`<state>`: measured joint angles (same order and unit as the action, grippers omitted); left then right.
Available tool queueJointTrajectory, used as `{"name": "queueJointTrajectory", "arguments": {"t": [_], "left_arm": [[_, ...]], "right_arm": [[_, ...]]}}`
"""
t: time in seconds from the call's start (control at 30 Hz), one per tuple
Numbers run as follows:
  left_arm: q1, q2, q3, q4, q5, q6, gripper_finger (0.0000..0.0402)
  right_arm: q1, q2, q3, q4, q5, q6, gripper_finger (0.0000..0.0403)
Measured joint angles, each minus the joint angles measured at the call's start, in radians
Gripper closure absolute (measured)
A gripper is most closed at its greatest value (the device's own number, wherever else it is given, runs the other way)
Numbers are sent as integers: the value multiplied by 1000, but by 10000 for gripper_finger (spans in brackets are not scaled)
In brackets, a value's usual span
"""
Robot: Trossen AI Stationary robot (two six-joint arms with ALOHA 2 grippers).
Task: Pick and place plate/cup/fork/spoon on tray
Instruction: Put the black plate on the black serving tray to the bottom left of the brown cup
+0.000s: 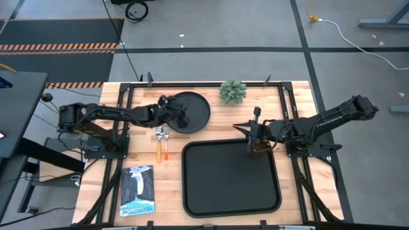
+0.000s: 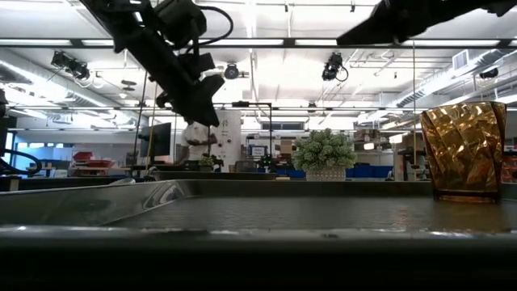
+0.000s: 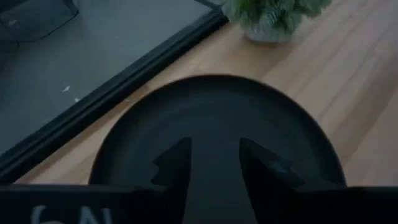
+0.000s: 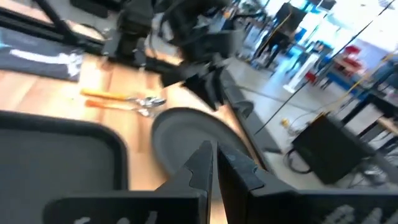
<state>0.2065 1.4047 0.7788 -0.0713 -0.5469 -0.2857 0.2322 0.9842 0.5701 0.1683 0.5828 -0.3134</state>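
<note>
The round black plate [image 1: 195, 108] lies on the wooden table at the far middle; it also shows in the left wrist view [image 3: 211, 106]. My left gripper [image 1: 177, 115] hovers open over the plate's left part, its fingers [image 3: 174, 165] apart above the plate. The amber cup [image 2: 464, 149] stands upright in the far right corner of the black tray [image 1: 230, 185]. My right gripper [image 1: 246, 128] is shut and empty, raised just beyond the cup [image 1: 259, 148]. The spoon [image 1: 159, 148] and the fork [image 1: 166, 148] lie side by side left of the tray.
A small green potted plant [image 1: 233, 91] stands at the far edge, right of the plate. A booklet [image 1: 137, 190] lies at the near left. Most of the tray's floor [image 2: 283, 214] is bare.
</note>
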Motion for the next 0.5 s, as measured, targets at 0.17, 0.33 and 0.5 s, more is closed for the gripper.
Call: {"name": "queueJointTrajectory", "arguments": {"t": [0.17, 0.33, 0.5], "left_arm": [[16, 25, -1, -39, -7, 101, 257], [90, 29, -1, -45, 0, 228, 257], [163, 29, -30, 86, 95, 322, 257]], "right_arm": [[-77, 14, 0, 110, 0, -52, 373], [-177, 43, 0, 156, -6, 10, 373], [-263, 93, 0, 214, -82, 72, 373]]}}
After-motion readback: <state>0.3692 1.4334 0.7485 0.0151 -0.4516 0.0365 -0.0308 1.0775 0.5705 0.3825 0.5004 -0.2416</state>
